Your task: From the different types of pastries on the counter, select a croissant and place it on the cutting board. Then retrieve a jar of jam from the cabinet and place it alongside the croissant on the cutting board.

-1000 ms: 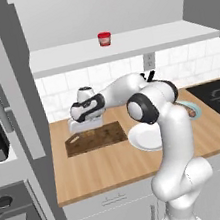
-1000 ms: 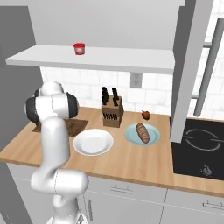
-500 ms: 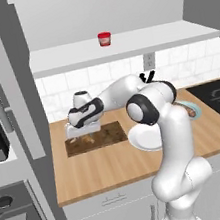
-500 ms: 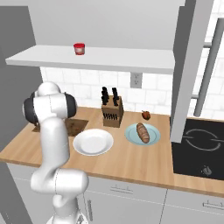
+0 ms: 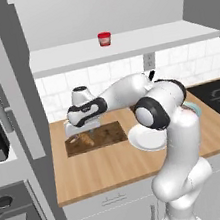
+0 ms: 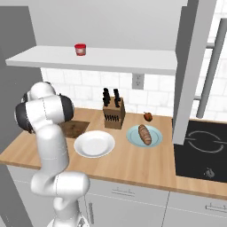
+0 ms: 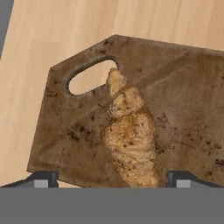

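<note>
Light tan wood-grain bench (image 5: 116, 164) carries a dark brown mottled cutting board (image 7: 183, 109); a golden-brown curved croissant (image 7: 131, 133) lies toward its left end, beside the slot handle. Hand (image 7: 109, 180) hovers spread wide, gripping nothing.

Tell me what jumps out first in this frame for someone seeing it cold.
The golden croissant lies on the dark cutting board, one tip by the slot handle, between the open gripper fingertips. Across the counter, a white plate sits beside a blue one holding the oblong pastry. High on the cabinet shelf stands the red jar of jam.
</note>
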{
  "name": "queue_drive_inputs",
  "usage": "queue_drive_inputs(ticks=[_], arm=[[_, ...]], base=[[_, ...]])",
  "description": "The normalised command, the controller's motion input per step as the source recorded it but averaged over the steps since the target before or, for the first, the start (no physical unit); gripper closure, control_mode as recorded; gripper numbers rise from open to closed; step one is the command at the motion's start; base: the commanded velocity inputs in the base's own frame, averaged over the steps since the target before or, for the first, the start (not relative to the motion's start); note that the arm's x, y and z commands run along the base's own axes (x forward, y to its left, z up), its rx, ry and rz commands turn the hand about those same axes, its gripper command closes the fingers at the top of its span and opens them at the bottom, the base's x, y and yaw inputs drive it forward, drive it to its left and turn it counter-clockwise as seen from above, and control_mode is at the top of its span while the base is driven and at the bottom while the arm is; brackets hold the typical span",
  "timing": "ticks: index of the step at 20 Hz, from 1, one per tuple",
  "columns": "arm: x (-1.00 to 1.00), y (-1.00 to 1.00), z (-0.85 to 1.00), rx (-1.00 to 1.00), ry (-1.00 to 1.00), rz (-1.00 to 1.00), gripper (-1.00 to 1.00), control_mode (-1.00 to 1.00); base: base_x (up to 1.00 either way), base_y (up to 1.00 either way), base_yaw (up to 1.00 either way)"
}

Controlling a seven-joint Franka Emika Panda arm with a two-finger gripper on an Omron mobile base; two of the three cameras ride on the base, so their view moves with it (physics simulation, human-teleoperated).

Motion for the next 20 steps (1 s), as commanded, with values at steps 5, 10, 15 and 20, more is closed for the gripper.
queue_drive_inputs(ticks=[5, 10, 15, 20], arm=[[-0.38, -0.05, 0.57, -0.02, -0.11, 0.00, -1.00, -1.00], [-0.70, -0.14, 0.25, 0.05, 0.01, 0.00, -1.00, -1.00], [-1.00, -0.54, 0.61, 0.13, 0.00, -0.01, -1.00, -1.00], [-1.00, -0.65, 0.31, 0.15, 0.03, -0.07, -1.00, -1.00]], base=[[0.00, 0.00, 0.00], [0.00, 0.00, 0.00], [0.00, 0.00, 0.00], [0.00, 0.00, 0.00]])
